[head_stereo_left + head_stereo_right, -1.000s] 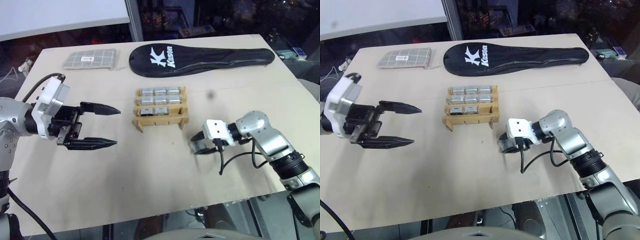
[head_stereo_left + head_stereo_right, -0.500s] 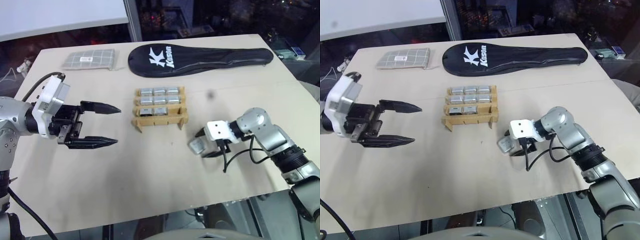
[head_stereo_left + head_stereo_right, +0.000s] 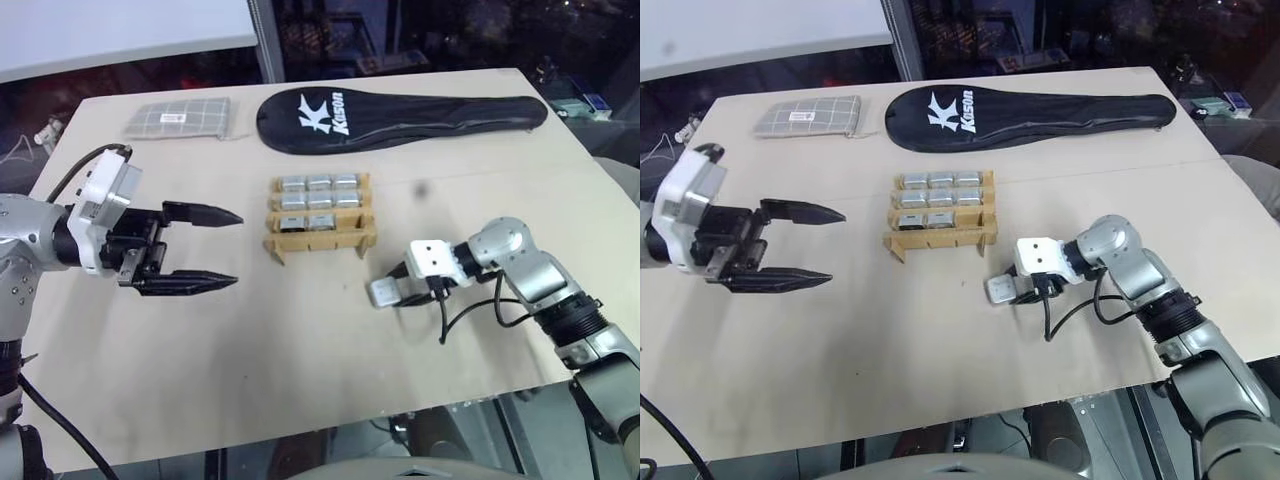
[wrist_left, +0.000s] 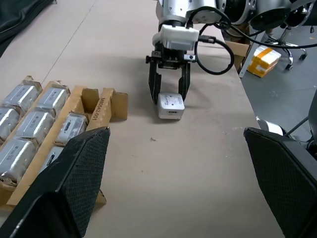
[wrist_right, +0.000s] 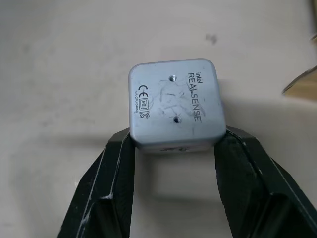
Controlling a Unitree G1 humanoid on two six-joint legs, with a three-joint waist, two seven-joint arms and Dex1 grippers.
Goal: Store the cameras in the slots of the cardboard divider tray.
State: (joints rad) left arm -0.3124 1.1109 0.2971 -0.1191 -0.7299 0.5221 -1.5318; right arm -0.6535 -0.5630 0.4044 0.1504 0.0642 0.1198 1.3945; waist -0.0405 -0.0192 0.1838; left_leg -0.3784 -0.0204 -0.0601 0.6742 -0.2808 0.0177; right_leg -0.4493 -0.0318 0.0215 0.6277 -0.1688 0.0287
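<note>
Eight cameras occupy the cardboard divider tray; one camera is pinched by right gripper fingers. Left gripper fingers spread.

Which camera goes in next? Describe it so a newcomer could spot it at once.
Start at the cardboard divider tray mid-table, then look toward the table's near right, where the right gripper reaches. The camera lies between its black fingers on the bare tabletop; it is the one silver-grey block outside the tray's slots.
</note>
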